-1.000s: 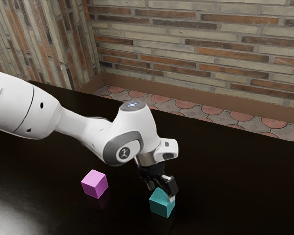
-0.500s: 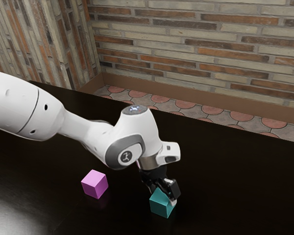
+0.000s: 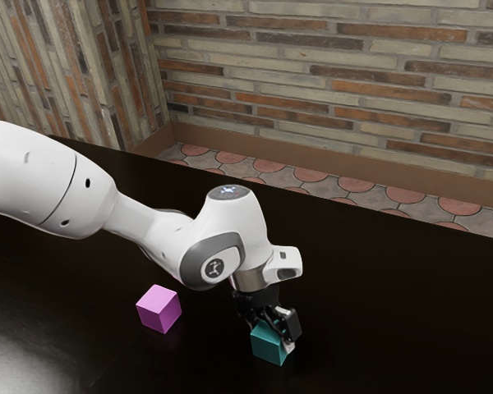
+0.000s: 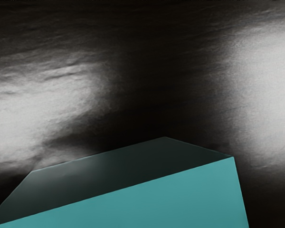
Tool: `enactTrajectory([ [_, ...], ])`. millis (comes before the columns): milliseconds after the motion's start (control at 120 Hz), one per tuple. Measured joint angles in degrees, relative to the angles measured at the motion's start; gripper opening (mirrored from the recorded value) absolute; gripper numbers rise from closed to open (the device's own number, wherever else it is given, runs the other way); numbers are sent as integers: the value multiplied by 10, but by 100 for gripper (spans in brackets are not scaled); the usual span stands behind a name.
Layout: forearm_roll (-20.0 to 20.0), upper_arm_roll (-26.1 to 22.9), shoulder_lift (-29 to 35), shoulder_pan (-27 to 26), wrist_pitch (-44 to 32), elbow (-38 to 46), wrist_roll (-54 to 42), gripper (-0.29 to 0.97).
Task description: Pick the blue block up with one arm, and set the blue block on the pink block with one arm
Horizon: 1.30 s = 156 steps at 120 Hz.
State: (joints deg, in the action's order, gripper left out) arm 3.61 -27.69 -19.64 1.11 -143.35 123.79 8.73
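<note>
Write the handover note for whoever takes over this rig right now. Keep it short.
Gripper: down at the top of the blue block; whether it grips the block cannot be read from these views.
Blue block (renders teal): resting on the dark table, close under the hand in the wrist view.
Pink block: on the table, to the exterior view's left of the blue block, apart from it, nothing on top.
Done: the approach to the blue block.
Left: confirm the grip, lift, carry over the pink block, set the blue block on top, release.
</note>
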Motion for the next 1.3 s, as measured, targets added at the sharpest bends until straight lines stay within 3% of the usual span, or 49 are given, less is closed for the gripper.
enactTrajectory([
  [292,-6,0,6,0,0,0,10,36],
  [608,-6,1,102,1,14,26,16,37],
  [950,-7,60,188,5,31,90,17,36],
  [1300,-8,122,221,8,35,113,-4,37],
])
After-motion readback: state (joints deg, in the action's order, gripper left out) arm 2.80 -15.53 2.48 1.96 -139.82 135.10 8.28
